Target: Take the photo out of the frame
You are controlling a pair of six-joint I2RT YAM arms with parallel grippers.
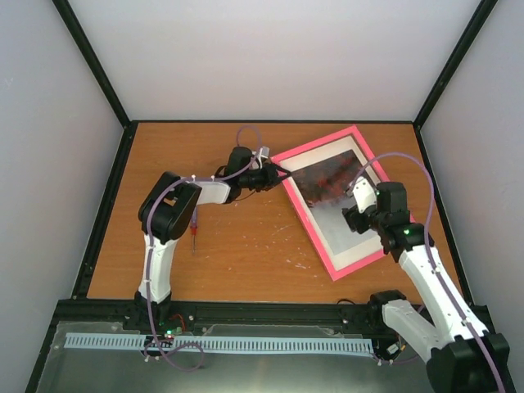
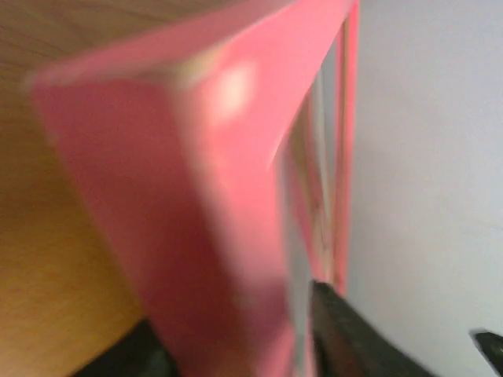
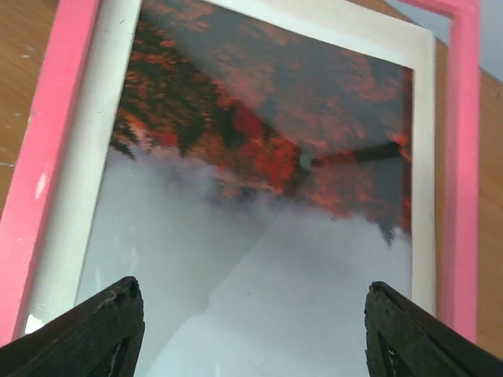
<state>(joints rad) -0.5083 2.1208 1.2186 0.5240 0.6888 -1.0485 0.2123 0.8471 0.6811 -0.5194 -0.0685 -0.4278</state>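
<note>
The frame (image 1: 356, 262), with a bright pink border, lies at an angle on the right half of the wooden table. The photo (image 1: 323, 182) is inside it, face up behind a white mat, dark red-and-black at the far end and pale grey at the near end. My left gripper (image 1: 276, 173) is opening at the frame's left corner; the left wrist view shows the blurred pink edge (image 2: 196, 196) between its fingers (image 2: 338, 322). My right gripper (image 1: 353, 219) is open and empty, hovering over the pale part of the photo (image 3: 259, 236), with the frame (image 3: 47, 157) around it.
A small red-handled screwdriver (image 1: 195, 232) lies on the table under the left arm. Grey walls with black posts enclose the table on three sides. A black rail runs along the near edge (image 1: 270, 311).
</note>
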